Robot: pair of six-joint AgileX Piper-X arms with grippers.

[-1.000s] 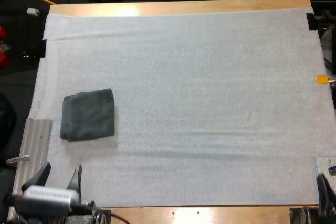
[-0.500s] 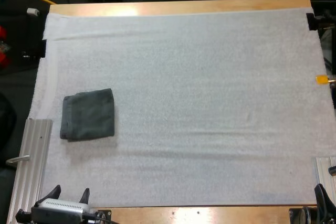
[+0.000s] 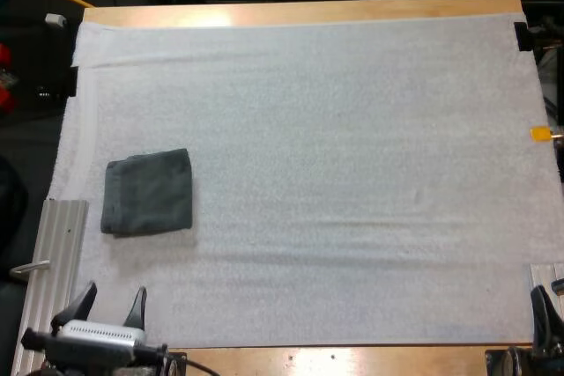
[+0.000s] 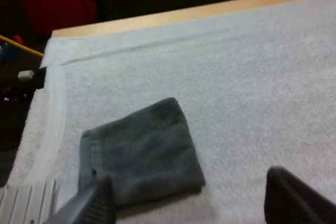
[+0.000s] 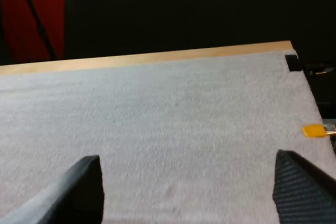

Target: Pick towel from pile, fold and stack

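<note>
The left tool (image 3: 113, 292) near the folded towel (image 3: 147, 192) and the right tool (image 5: 186, 156) far from it are wide and empty; folding looks done, next needs another towel.

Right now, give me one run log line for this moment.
left tool open | right tool open | folded towel flat on white mat, ungrasped

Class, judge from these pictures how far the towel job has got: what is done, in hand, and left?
Done: one towel lies folded on the left of the mat. In hand: nothing; the left gripper and right gripper are open at the mat's near edge, clear of the towel. Left: probably little, as that is the one towel on the mat.
</note>
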